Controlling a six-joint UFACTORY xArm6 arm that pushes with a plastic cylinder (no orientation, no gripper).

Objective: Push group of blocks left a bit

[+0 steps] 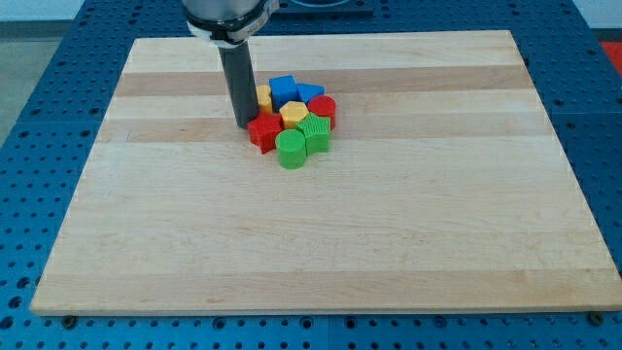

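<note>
Red star block (pixel 263 132) fronts the cluster, touching my tip (pixel 244 125) on its left; no pincer shows.

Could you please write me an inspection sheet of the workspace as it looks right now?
Surface: pale wooden board lying flat on a blue perforated base.
Job's things: one tight group of blocks above the board's middle: red block, green cylinder, green block, yellow block, red cylinder, two blue blocks, and a yellow block partly hidden by the rod.
Clutter: nothing seen.
Grippers: none fitted; my tip stands at the group's left edge, apparently touching the red block.
Cables: nothing seen.
Surroundings: a dark fixture at the view's top edge, cut off.
</note>
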